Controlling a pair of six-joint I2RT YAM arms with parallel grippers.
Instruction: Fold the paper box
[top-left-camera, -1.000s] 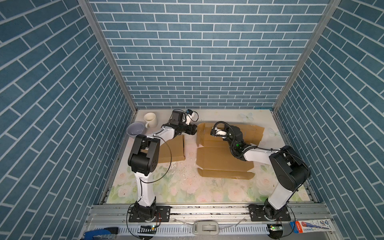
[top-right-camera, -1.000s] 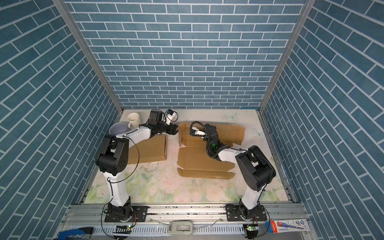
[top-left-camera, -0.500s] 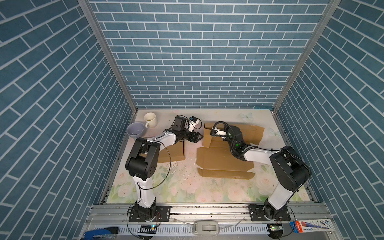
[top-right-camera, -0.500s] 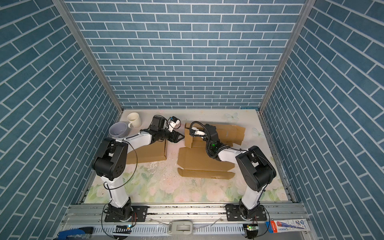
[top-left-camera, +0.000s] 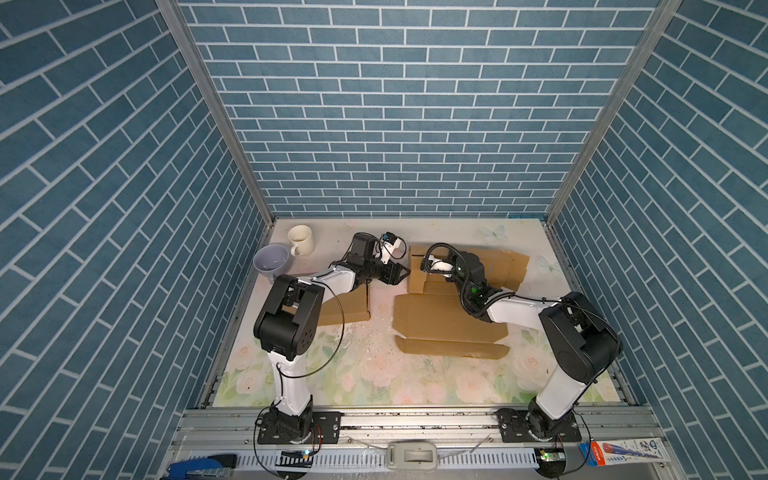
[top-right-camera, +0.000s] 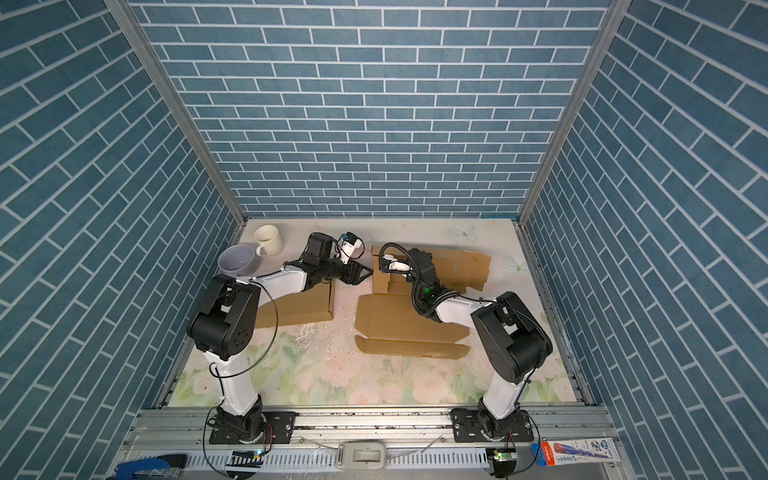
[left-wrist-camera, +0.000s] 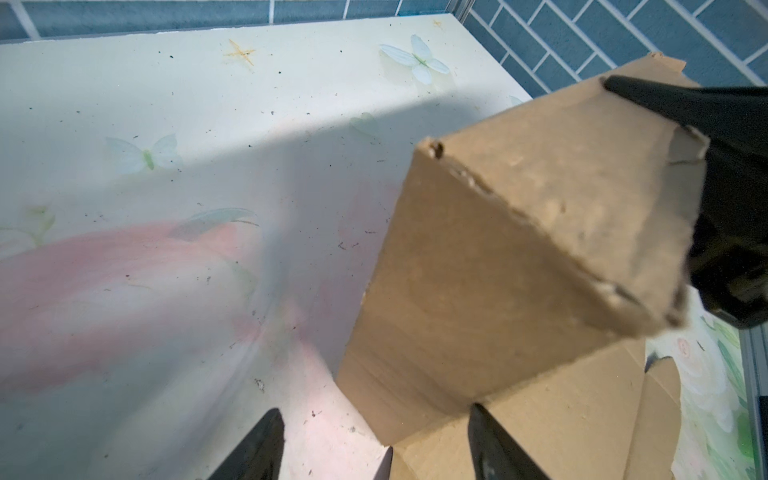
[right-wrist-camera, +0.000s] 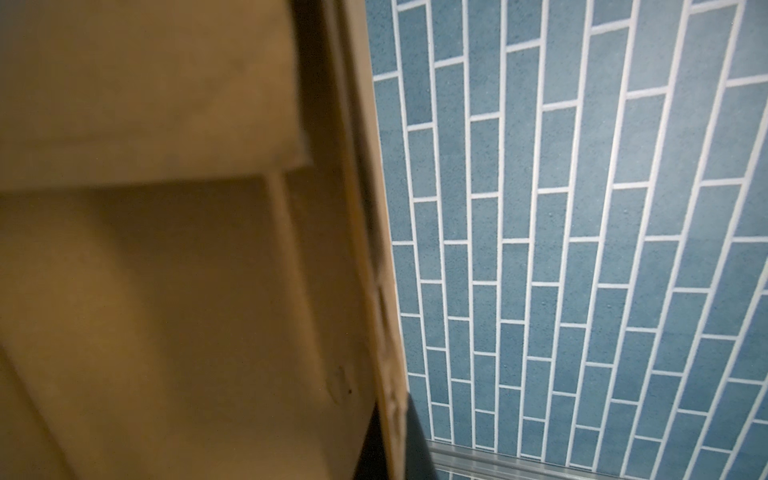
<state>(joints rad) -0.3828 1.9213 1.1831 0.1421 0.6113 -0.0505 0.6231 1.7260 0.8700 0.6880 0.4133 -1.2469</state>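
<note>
Both top views overlook the table (top-left-camera: 374, 374) from above; wrist views close.

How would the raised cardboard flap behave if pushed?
The flap is likely stiff and would hinge at its crease, since its face looks flat. Its frayed edge may crumple where the right gripper pinches it.

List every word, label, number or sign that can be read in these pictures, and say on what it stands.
No text can be read in any view.
The blue and red packet at the front edge has printing, but it is too small to read.
No print shows on the paper box, the mug or the bowl.
</note>
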